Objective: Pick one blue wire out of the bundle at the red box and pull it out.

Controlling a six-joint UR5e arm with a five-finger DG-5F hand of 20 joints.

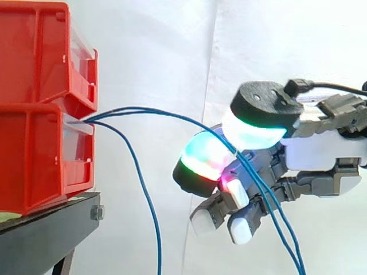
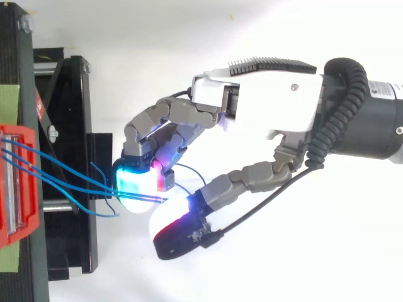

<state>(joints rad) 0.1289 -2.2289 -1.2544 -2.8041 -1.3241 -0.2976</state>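
At the left we see two red bins stacked on a black stand (image 1: pixel 46 235). The upper bin (image 1: pixel 34 51) sits on the lower bin (image 1: pixel 34 166), and each has a clear panel across its open front. We cannot make out what lies deeper inside either one. The blue wires (image 1: pixel 102 117) come out at the top front edge of the lower bin, just under the upper one.

From the side we count three wires. One bends down at once and hangs in front of the white curtain (image 1: pixel 160 46), just past the stand's edge. The other two arch rightwards side by side to the hand (image 1: pixel 321 154).

There the two strands pass between a finger pad (image 1: pixel 203 157) glowing cyan and green and the thumb pad (image 1: pixel 255 129) above it. Below the curled fingers they fall away to the bottom edge. We read the hand as pinched on these two wires, well to the right of the bins and apart from them.

From above we learn how the wires lie across the work. They cross the red bin's front at the far left beside a green strip (image 2: pixel 9 100), run out over the stand and converge on the cyan pad. The thumb closes in from one side and the fingers from the other. From the side we learn the heights: the arch of the wires, and their drop below the hand.
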